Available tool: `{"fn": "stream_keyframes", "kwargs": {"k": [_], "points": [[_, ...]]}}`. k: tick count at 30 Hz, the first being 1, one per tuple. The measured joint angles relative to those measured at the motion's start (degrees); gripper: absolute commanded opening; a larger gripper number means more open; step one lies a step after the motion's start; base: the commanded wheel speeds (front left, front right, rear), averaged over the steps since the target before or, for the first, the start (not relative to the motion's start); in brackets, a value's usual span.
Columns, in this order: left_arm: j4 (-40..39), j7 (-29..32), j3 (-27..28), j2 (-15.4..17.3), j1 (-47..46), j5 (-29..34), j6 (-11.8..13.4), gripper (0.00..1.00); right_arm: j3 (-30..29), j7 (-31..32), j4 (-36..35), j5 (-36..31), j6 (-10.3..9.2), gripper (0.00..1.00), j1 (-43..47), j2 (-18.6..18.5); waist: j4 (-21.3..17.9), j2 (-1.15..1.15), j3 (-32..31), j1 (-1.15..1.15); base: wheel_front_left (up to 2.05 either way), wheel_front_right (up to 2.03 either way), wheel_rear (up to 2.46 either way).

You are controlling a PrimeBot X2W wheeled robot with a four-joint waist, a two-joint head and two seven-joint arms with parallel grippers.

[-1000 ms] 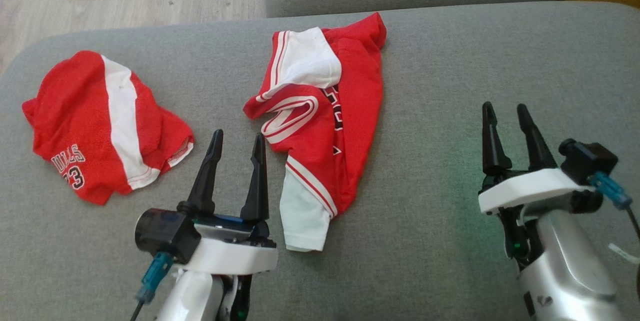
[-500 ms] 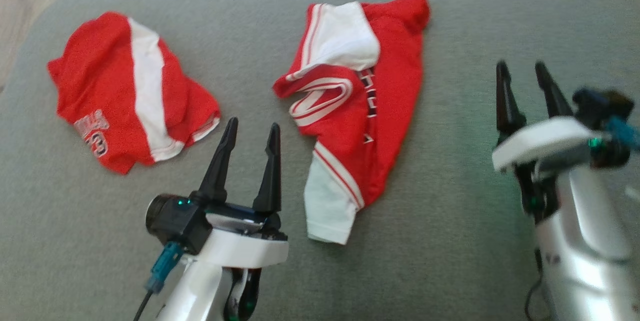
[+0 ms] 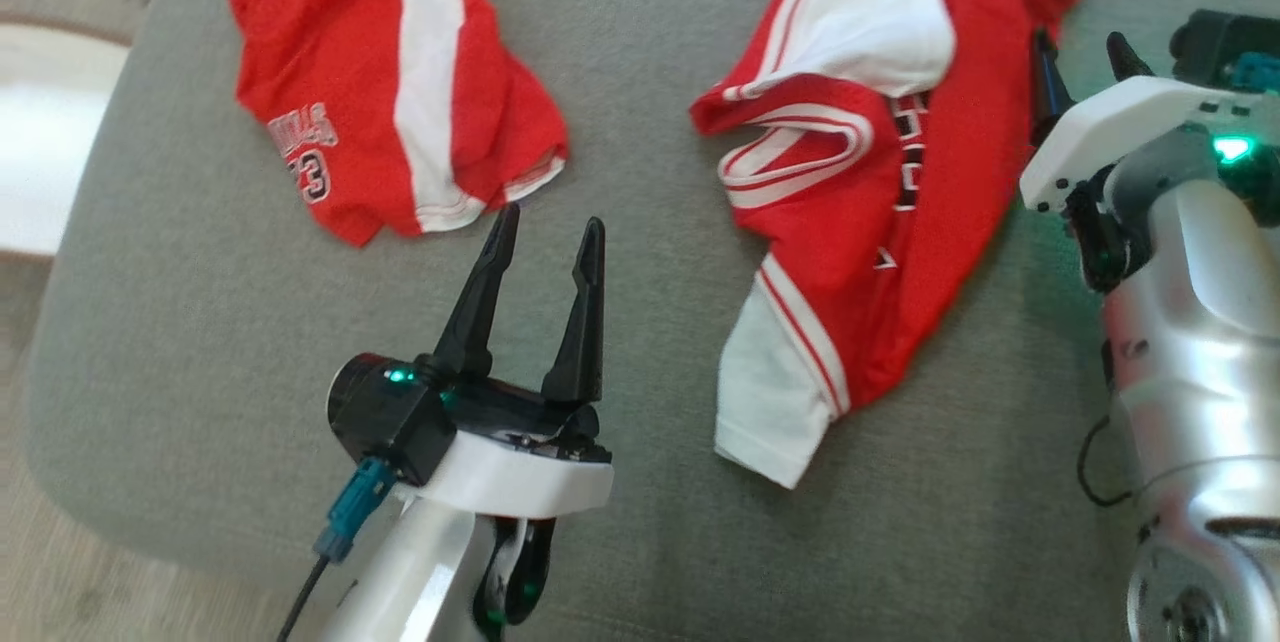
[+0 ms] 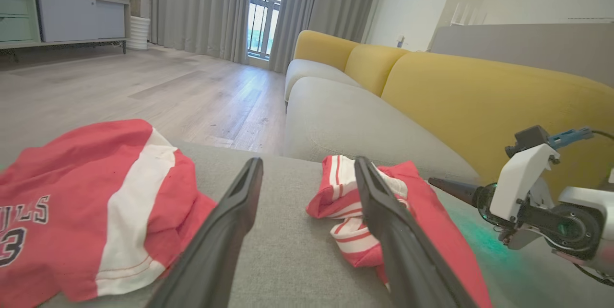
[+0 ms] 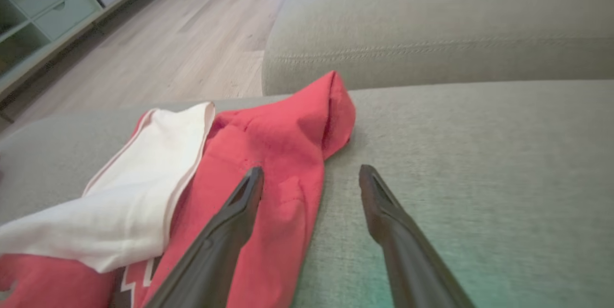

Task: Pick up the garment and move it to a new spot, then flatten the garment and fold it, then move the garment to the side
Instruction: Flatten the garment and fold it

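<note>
The right gripper [image 5: 311, 170] has closed in on the crumpled red-and-white garment [image 3: 870, 252], and one finger is now over its right edge. Both grippers stand wide and empty. The left gripper [image 3: 552, 219] is nearer, between that garment and a second red garment [image 3: 340, 72] at far left. Both garments lie on a grey cushion [image 3: 200, 342]. Beyond are a wood floor [image 4: 144, 87], a yellow sofa [image 4: 479, 92] and grey curtains [image 4: 201, 5].

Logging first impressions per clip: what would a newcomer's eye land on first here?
Two red-and-white garments lie on the grey cushion: a crumpled jersey at centre-right of the head view and a second red garment, printed 23, at upper left. The open left pincer points into the gap between them, while the open right pincer straddles the jersey's right edge.
</note>
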Motion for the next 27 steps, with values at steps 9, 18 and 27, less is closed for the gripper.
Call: {"fn": "stream_keyframes", "kwargs": {"k": [9, 18, 27], "points": [[-0.8, 0.0, -0.5, 0.0, -1.1, -0.4, 0.5, 1.0, -3.2, -0.6, 10.5, -5.7, 0.0, 1.0, -7.0, -0.4, 2.6, 0.0, 3.7, -0.01, 0.0, 0.0, 0.0], [-0.7, 0.0, -0.8, 0.0, -1.6, -0.4, 0.9, 1.0, -3.2, -3.8, 16.2, -6.1, 0.0, 0.0, -9.9, -0.2, 1.6, 0.0, 3.9, -0.01, 0.0, 0.0, 0.0], [0.0, 0.0, 0.4, 0.0, -1.7, 0.2, 0.7, 1.0, -5.2, -11.8, 18.5, -6.0, 0.0, 0.0, -8.3, 0.4, -2.3, 0.0, 1.0, -0.02, 0.0, 0.0, 0.0]]}}
